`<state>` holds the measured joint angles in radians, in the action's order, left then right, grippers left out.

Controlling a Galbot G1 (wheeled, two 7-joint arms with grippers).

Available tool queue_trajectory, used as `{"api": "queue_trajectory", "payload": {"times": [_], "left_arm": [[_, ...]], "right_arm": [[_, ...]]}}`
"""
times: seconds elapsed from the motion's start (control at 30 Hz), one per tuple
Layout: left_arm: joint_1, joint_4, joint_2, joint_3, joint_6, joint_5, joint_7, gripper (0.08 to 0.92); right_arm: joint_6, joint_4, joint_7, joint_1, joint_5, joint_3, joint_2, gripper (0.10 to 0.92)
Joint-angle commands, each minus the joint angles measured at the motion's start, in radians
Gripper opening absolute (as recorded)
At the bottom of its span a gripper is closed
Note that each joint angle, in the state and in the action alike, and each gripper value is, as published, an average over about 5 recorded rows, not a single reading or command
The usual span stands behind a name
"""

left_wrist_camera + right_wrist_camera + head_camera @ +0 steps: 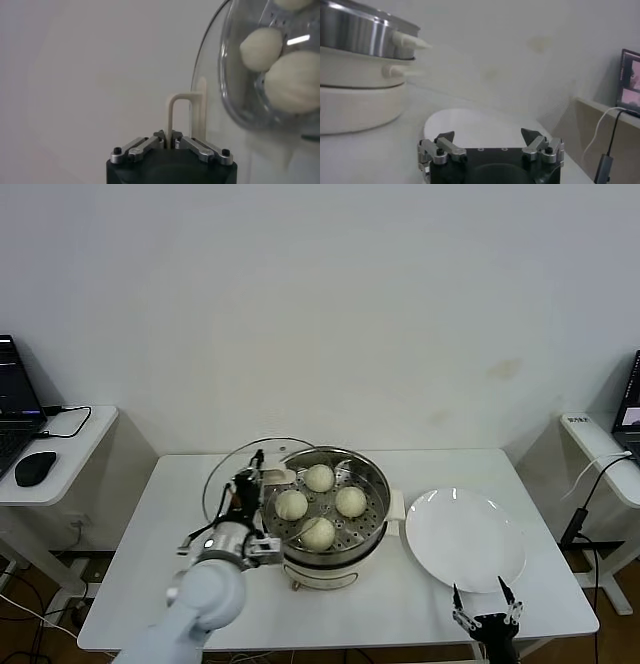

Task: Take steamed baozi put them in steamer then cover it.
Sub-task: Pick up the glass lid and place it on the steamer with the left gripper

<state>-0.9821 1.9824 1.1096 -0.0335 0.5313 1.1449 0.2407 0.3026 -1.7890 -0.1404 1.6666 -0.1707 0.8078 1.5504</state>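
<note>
With all four baozi (319, 504) already in the steamer (372, 524) at frame centre, only covering remains: the left gripper (169, 141) is clamped on the cover (222, 474) handle, held tilted just left of the pot, while the right gripper (484, 606) waits open, lower right.

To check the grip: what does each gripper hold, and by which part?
Left gripper: the cover, by its cream-white handle. Right gripper: nothing, jaws open.

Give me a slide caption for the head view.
Left gripper holds the cover beside the steamer; four baozi inside.
</note>
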Motion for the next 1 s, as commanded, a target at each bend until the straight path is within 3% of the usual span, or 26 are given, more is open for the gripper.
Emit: {"api": "queue_trajectory", "payload": {"times": [0.03,0.6,1.0], "left_arm": [[0.108,-0.039,0.14,0.149,0.072,0.206,0.14,0.147],[0.118,-0.102,0.234,0.197,0.071,0.266,0.143,0.147],[0.094,-0.132,0.251,0.187,0.066,0.278,0.137,0.147]], "right_arm": [[0.007,0.021,0.015,-0.003,-0.057,-0.003,0.007,0.823],[0.017,0.042,0.02,-0.009,-0.085,-0.019,0.017,0.823],[0.018,0.039,0.021,-0.006,-0.084,-0.024,0.014,0.823]]}}
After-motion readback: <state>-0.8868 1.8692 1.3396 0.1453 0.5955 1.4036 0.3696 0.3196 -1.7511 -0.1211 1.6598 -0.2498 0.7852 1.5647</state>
